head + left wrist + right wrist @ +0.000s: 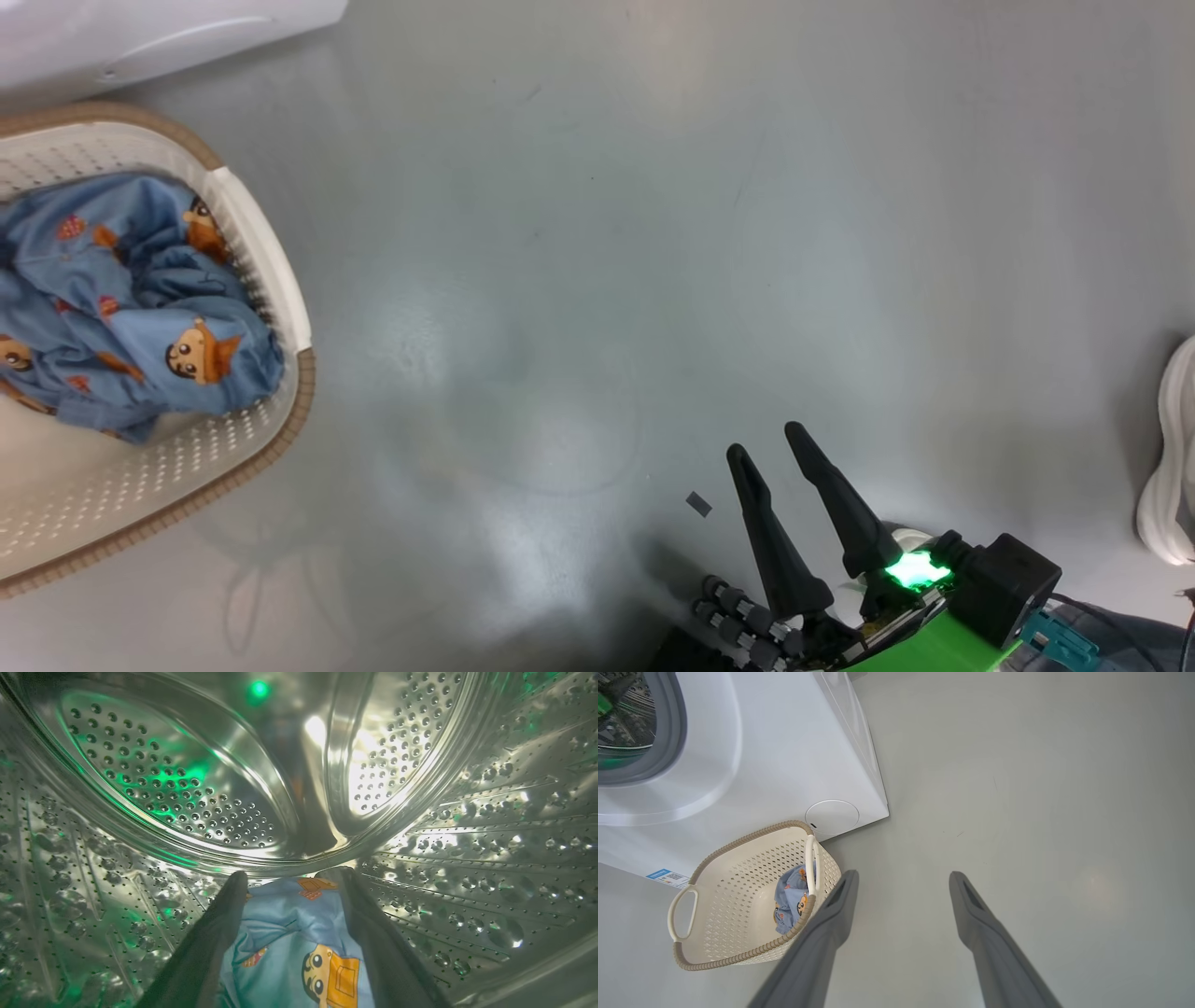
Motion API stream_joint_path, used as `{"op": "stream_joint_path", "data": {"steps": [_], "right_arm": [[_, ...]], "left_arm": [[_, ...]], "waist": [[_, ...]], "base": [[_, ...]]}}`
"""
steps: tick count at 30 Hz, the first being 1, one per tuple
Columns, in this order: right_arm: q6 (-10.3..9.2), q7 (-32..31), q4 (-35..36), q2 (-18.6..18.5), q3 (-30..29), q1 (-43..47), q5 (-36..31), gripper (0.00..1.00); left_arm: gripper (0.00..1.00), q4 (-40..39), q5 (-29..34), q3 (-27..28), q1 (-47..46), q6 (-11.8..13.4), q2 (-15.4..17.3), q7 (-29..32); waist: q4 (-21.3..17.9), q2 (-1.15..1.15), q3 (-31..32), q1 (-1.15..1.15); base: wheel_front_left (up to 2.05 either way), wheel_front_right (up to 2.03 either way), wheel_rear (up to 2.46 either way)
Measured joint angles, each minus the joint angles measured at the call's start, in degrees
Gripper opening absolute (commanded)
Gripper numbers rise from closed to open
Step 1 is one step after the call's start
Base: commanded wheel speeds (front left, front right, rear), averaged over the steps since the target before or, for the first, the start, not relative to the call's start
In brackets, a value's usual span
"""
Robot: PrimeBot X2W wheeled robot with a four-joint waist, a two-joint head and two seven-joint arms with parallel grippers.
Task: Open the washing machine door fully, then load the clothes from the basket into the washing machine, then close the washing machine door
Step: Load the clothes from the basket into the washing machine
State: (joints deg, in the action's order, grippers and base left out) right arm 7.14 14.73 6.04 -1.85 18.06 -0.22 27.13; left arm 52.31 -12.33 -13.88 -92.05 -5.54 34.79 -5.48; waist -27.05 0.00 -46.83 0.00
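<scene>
From the head: clothes (140, 308) heaped in the basket (271, 271) at left, just below a corner of the washer (140, 37); right gripper (767, 443) at lower right over bare floor (607, 233), fingers spread, nothing between them, well apart from the basket. From the left wrist: left gripper (289, 876) deep inside the steel drum (187, 788), fingers splayed wide, a blue garment (299, 933) lying between them low in the drum; looks let go rather than pinched, contact with the fingers impossible to tell. From the right wrist: same spread, empty fingers above the floor; basket just beside the washer front, its rim near the blue label (665, 877), grey seal (675, 728) and drum mouth at upper left, clothes bunched at one end of the basket. Judged so far: door step done, going by the uncovered drum mouth; loading partly done, with one garment in the drum and more waiting in the basket. Left to do: fetch the rest, drop it in, then swing the door shut.
</scene>
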Motion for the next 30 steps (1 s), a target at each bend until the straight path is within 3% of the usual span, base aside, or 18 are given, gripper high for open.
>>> {"op": "stream_joint_path", "data": {"steps": [10, 30], "right_arm": [[0.0, 0.0, -0.8, 0.0, -0.2, -0.5, 0.0, 1.0], [0.0, 0.0, -3.5, -0.1, -2.1, -2.5, -1.5, 1.0]], "left_arm": [[1.0, 1.5, 0.0, -1.6, 0.2, 0.8, -1.8, -1.6], [1.0, 6.3, -2.6, -2.9, 8.2, 2.7, -9.5, -6.9]], "waist": [[1.8, 0.0, 1.1, 0.0], [5.6, 0.0, 7.1, 0.0]], "base": [[0.0, 0.0, 0.0], [0.0, 0.0, 0.0]]}}
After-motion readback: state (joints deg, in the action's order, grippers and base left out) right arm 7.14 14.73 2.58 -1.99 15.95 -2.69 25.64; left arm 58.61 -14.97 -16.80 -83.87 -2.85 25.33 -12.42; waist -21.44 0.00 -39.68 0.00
